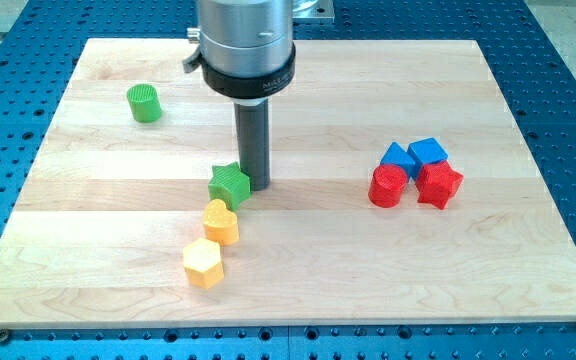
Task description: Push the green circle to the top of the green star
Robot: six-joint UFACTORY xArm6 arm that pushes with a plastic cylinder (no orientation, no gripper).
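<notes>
The green circle (145,103), a short ribbed cylinder, stands near the board's upper left. The green star (229,184) lies near the board's middle, well to the lower right of the circle. My tip (256,186) rests on the board right beside the star's right side, touching or almost touching it. The rod rises from there to the big grey arm body at the view's top. The tip is far from the green circle.
A yellow heart (221,222) lies just below the green star, with a yellow hexagon (204,264) below it. At the right sits a cluster: a blue triangle-like block (399,157), a blue cube (428,153), a red cylinder (388,186), a red star (439,184).
</notes>
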